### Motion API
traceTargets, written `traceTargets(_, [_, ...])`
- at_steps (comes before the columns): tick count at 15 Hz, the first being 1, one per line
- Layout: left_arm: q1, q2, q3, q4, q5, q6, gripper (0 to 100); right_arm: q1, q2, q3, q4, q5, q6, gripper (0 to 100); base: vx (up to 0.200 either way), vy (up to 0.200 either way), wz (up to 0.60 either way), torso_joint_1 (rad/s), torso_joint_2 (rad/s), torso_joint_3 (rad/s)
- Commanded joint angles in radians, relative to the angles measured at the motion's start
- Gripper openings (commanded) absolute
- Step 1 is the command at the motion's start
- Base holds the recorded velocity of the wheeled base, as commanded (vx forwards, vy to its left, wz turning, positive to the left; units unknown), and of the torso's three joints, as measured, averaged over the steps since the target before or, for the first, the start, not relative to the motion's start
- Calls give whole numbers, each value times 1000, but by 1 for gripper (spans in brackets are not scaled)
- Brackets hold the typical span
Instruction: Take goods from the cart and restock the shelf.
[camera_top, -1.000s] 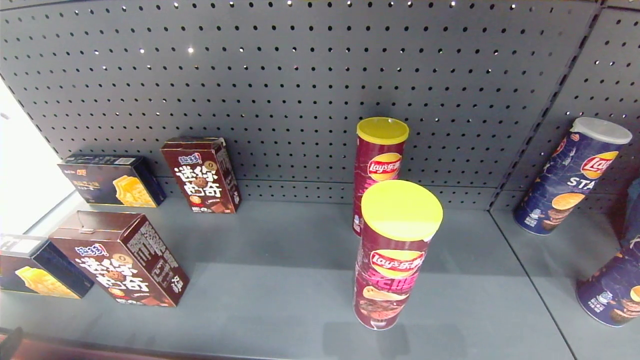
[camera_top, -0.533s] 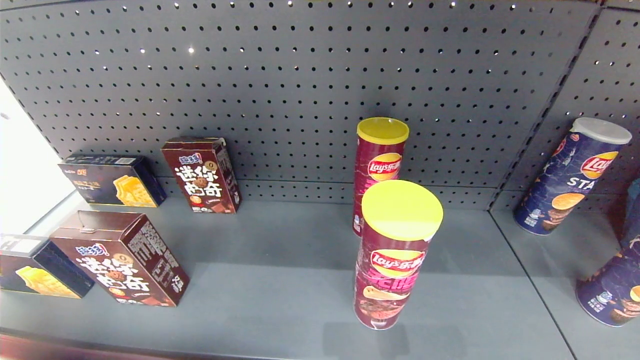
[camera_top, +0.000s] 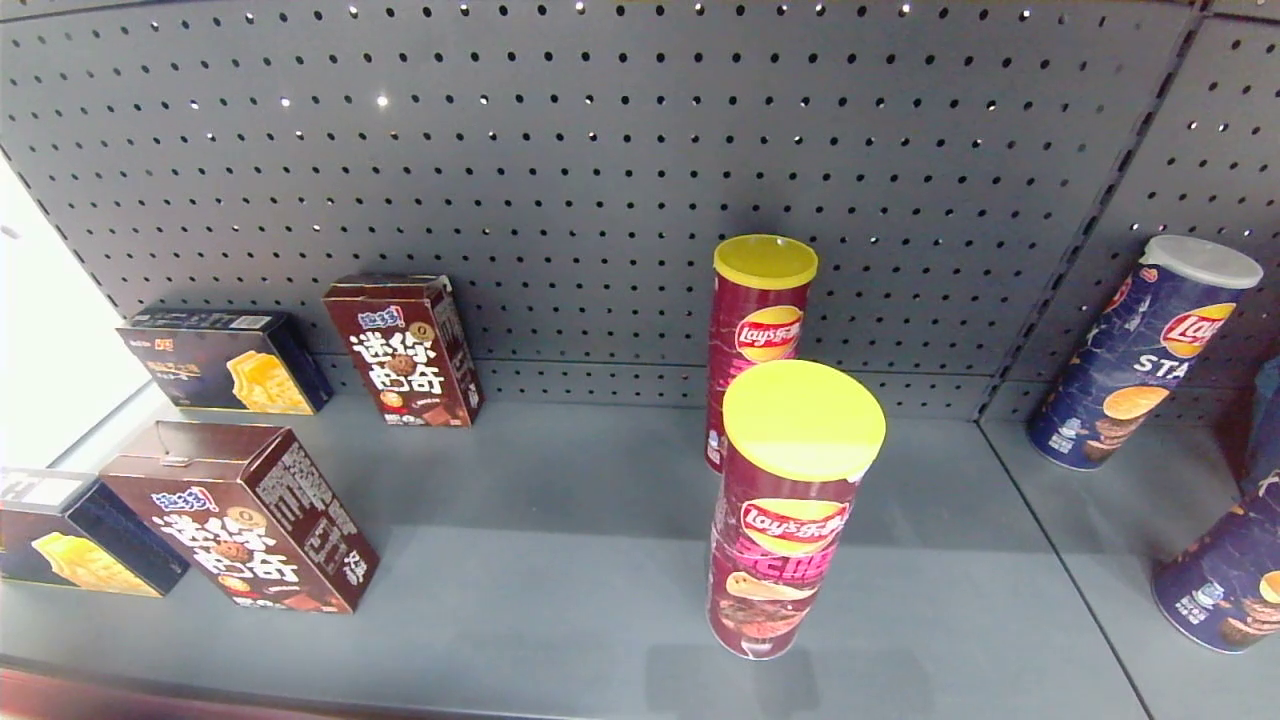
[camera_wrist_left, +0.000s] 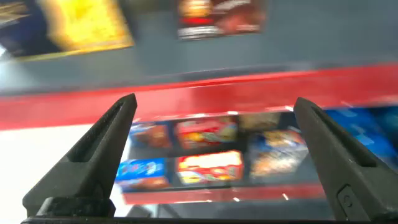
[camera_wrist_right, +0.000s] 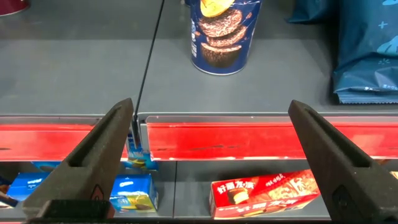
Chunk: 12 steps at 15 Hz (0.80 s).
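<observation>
Both before the red shelf edge (camera_wrist_right: 249, 140) — left gripper (camera_wrist_left: 214, 102), right gripper (camera_wrist_right: 211, 104) — fingers wide apart, empty.

I face a grey shelf (camera_top: 560, 520). At its left sit a near navy box (camera_top: 75, 545), far navy box (camera_top: 225, 362), near brown box (camera_top: 245, 525) and far brown box (camera_top: 405, 355). Midway a near maroon can (camera_top: 785, 540) and far maroon can (camera_top: 760, 330) stand upright. At its right are a near blue can (camera_top: 1225, 585) and far blue can (camera_top: 1140, 370).
</observation>
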Motion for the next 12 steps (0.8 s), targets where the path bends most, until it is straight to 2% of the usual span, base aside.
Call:
traceTargets(1, [14,-57,5,-1,3,-5,100,0,1,0,0,0,1,100,0,0,0,0,0,0])
traceTargets(4, [14,-57,5,-1,3,-17,100,0,1,0,0,0,1,100,0,0,0,0,0,0])
traceTargets(8, [14,-57,5,-2,0,-59,100,0,1,0,0,0,-1,100,0,0,0,0,0,0])
traceTargets(10, [12,-57,6,-2,-38,-40,100,0,1,0,0,0,-1,100,0,0,0,0,0,0])
traceTargets(12, [12,-57,6,-2,-44,-34,100,0,1,0,0,0,-1,100,0,0,0,0,0,0])
